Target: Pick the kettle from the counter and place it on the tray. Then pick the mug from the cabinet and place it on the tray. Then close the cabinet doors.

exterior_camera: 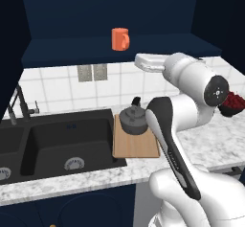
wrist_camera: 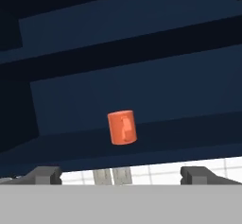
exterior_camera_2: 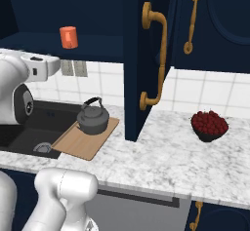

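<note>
While its two dark fingertips stand wide apart and empty, the claw (wrist_camera: 121, 175) faces the small orange-red cylindrical mug (wrist_camera: 122, 127) at twelve o'clock on the navy cabinet shelf (wrist_camera: 189, 126). Probably light, rigid, smooth: clamp across its body, avoiding the handle.

The counter (exterior_camera: 217, 142) is a long speckled marble slab with a pale front edge. A black sink (exterior_camera: 57, 144) is set into it. Just right of the sink, a wooden tray (exterior_camera: 136, 147) lies flat on the counter, and the kettle (exterior_camera: 133, 119) stands upright on the tray's back end. Well to the right of the sink, past the open cabinet door, a dark bowl of red fruit (exterior_camera_2: 209, 125) rests on the marble. Above the sink, the navy cabinet shelf (exterior_camera: 72, 49) carries 1 orange mug (exterior_camera: 120, 39), standing upright.
</note>
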Robot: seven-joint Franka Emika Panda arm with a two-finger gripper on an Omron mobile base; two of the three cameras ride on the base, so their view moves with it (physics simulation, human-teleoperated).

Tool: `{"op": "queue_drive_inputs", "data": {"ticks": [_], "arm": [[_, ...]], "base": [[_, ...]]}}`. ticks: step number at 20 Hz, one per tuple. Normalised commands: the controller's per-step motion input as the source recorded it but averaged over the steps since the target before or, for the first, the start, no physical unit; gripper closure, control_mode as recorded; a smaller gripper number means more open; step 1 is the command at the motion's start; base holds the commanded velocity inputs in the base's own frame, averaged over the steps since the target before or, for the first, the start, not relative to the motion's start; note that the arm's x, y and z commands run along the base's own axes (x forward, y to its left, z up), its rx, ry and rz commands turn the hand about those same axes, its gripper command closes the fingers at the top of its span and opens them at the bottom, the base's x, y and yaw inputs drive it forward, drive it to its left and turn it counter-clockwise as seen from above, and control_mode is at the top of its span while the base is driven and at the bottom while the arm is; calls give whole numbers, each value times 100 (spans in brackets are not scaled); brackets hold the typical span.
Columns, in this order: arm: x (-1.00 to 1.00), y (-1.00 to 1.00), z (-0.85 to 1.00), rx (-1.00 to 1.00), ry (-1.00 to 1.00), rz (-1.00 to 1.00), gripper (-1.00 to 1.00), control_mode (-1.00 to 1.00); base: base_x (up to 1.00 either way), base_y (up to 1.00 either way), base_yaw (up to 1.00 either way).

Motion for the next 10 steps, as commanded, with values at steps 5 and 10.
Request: {"op": "queue_drive_inputs", "data": {"ticks": [5, 10], "arm": [[19, 3, 1, -8, 5, 0, -100, -100], [44, 0, 3, -3, 9, 1, -100, -100]], "base": [[0, 0, 0], [0, 0, 0]]}}
